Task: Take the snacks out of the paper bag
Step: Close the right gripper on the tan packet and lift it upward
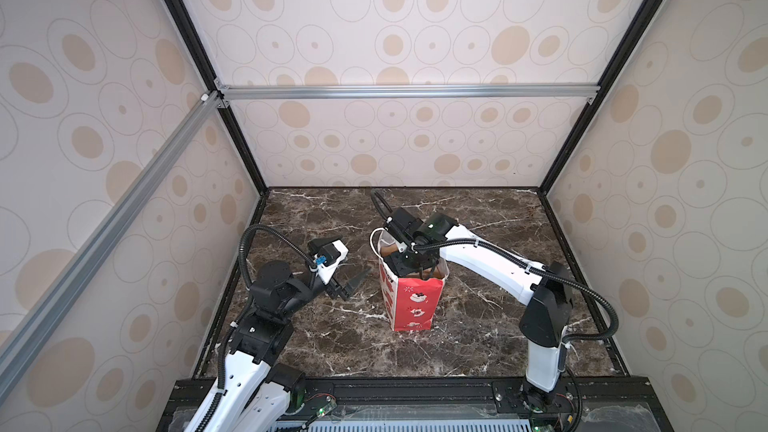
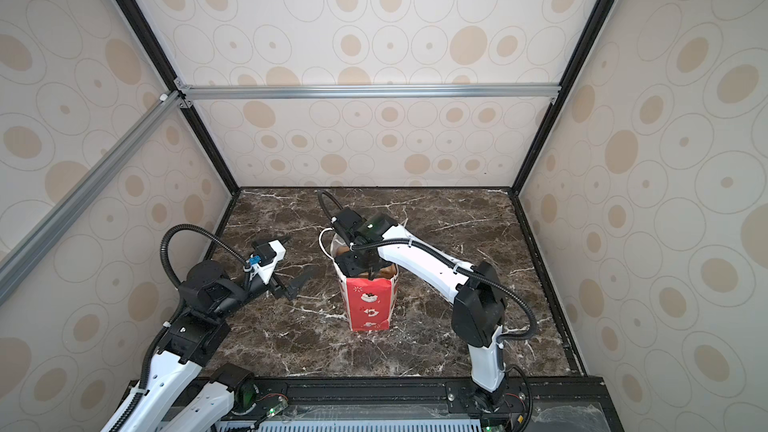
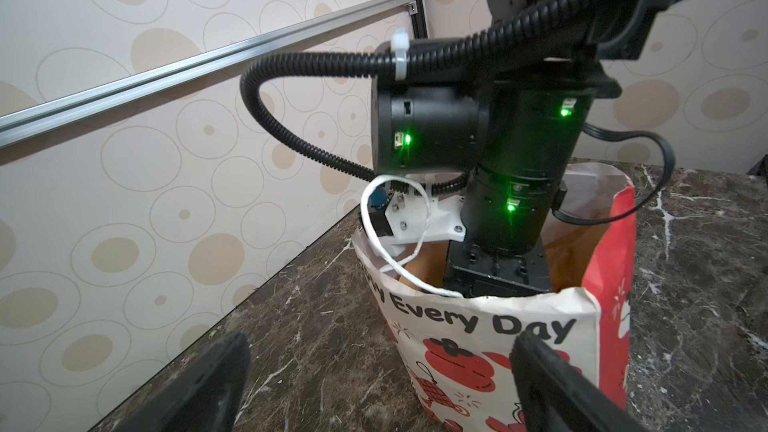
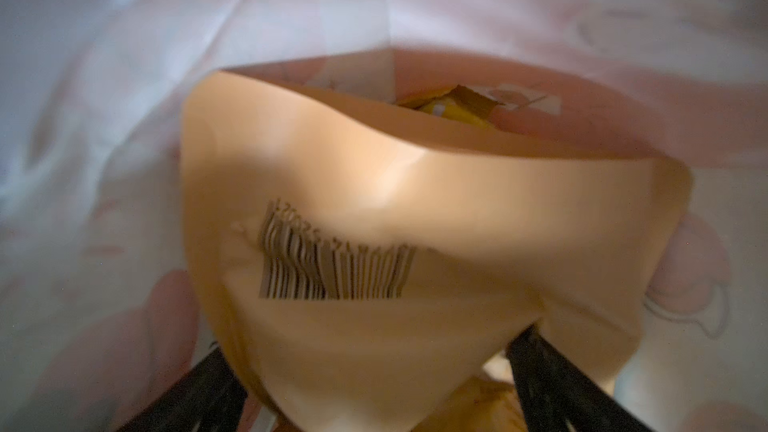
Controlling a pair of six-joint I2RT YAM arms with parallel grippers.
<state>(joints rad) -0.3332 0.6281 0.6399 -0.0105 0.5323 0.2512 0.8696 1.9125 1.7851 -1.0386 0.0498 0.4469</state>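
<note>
1. The paper bag (image 1: 411,305) stands upright near the middle of the marble tabletop (image 1: 490,209). In both top views bare marble shows on every side of its base.
2. The bag rim is creased and uneven all round. One white cord handle (image 3: 364,209) loops up at the rim, across the right wrist's camera mount as seen from the left wrist. We cannot tell whether they touch.
3. The right gripper (image 1: 409,265) points straight down inside the bag's mouth. Its body fills most of the opening, with little room left to the paper walls.
4. In the right wrist view, its fingers (image 4: 552,380) stand spread wide, unclamped. The tan kraft pouch (image 4: 415,201) lies between them, barcode side up, one edge meeting a finger.
5. Past the pouch's far edge, a yellow packet (image 4: 449,112) sits deeper in the bag, near the white inner wall.
6. The left gripper (image 2: 296,258) hovers above the table just beside the bag's left face, apart from it. Its jaws are wide apart with nothing between them.
7. A broad bare strip runs between the bag and the back wall (image 1: 395,147). More bare marble lies to the right, where the right arm spans above it. The patterned walls close the tabletop at the back and on both sides.
</note>
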